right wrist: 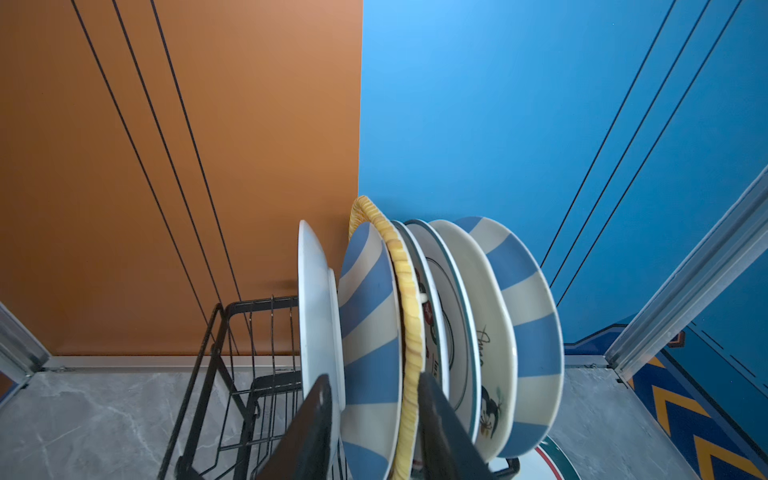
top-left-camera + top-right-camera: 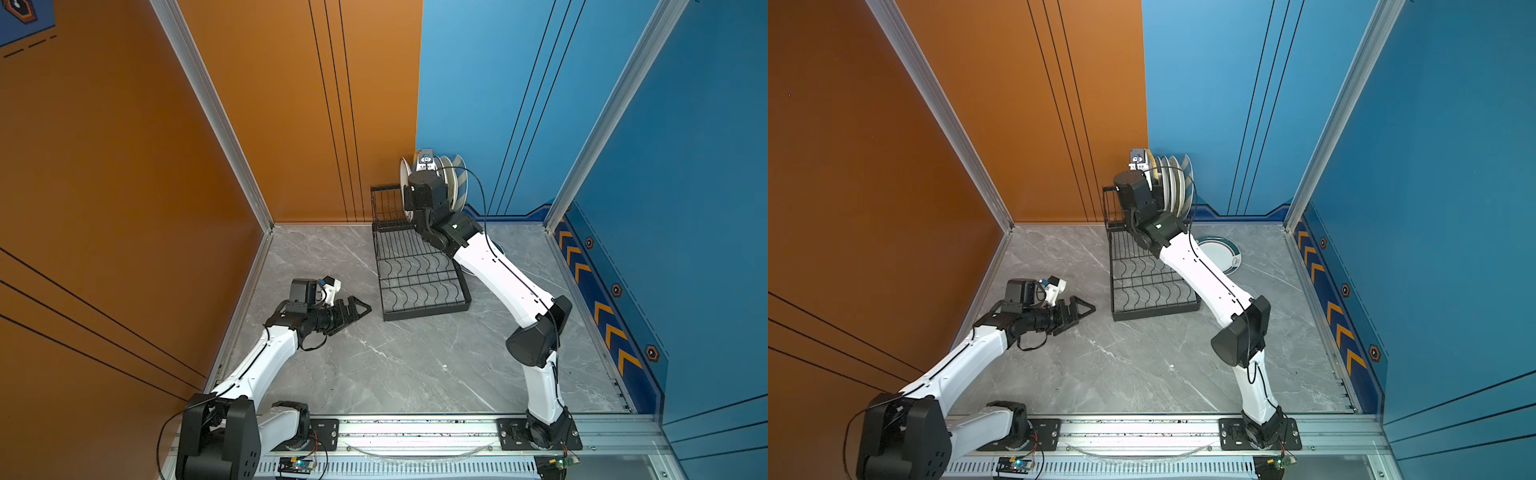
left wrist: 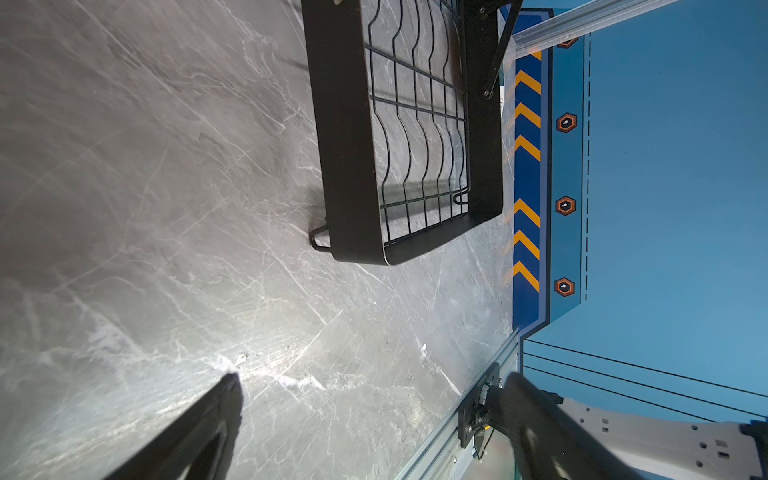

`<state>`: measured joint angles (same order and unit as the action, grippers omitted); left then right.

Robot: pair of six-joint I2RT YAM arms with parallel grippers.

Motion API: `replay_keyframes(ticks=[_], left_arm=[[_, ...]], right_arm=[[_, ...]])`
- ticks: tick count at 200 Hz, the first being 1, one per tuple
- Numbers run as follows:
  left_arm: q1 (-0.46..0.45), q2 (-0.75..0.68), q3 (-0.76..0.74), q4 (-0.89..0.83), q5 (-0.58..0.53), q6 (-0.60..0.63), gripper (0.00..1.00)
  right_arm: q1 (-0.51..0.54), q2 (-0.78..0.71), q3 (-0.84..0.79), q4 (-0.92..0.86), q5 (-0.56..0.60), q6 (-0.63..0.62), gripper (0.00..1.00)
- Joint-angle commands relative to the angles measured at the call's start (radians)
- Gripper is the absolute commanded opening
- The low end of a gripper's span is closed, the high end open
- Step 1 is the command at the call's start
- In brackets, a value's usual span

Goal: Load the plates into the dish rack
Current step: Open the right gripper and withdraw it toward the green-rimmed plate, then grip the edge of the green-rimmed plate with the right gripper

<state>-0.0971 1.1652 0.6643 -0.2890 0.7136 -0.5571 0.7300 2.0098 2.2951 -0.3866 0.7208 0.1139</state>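
Note:
Several plates [image 1: 486,307] stand on edge in the tall tier of the black wire dish rack [image 1: 232,316] at the back wall, seen in both top views [image 2: 455,183] [image 2: 1177,187]. My right gripper [image 1: 374,376] is open. Its jaws straddle a blue-cream striped plate [image 1: 370,316] and the yellow woven plate [image 1: 405,282], with a white plate [image 1: 316,299] just outside one finger. A green-rimmed plate [image 2: 1223,253] lies flat on the table beside the rack. My left gripper [image 2: 359,309] [image 3: 372,378] hovers open and empty over the table left of the rack.
The rack's long flat grid [image 2: 419,282] [image 3: 345,145] stretches toward the front with nothing on it. My right arm [image 2: 1204,270] reaches over its right side. Orange and blue walls close in the back and sides, and a metal rail [image 2: 415,432] runs along the front.

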Motion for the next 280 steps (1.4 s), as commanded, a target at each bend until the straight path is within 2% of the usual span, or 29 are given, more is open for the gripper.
replay_keyframes(ticks=[1,52,56,105,144,210,280], left_arm=[[0.004,0.013,0.03,-0.006,-0.006,0.013,0.98],[0.001,0.031,0.047,-0.003,-0.013,0.014,0.98],[0.0,0.032,0.048,-0.002,-0.013,0.014,0.98],[-0.001,0.05,0.061,0.008,-0.023,0.013,0.98],[-0.004,0.068,0.068,0.018,-0.025,0.007,0.98],[-0.016,0.102,0.09,0.033,-0.029,-0.002,0.98],[-0.034,0.117,0.099,0.032,-0.05,-0.012,0.98]], right_arm=[[-0.001,-0.085,-0.071,-0.049,-0.044,0.081,0.37],[-0.021,-0.268,-0.304,-0.07,-0.117,0.205,0.39],[-0.053,-0.28,-0.324,-0.073,-0.126,0.217,0.39],[-0.152,-0.435,-0.607,-0.078,-0.245,0.343,0.43],[-0.302,-0.525,-0.829,-0.046,-0.434,0.439,0.49],[-0.542,-0.524,-1.056,0.076,-0.695,0.522,0.52],[-0.725,-0.382,-1.171,0.253,-0.905,0.626,0.55]])
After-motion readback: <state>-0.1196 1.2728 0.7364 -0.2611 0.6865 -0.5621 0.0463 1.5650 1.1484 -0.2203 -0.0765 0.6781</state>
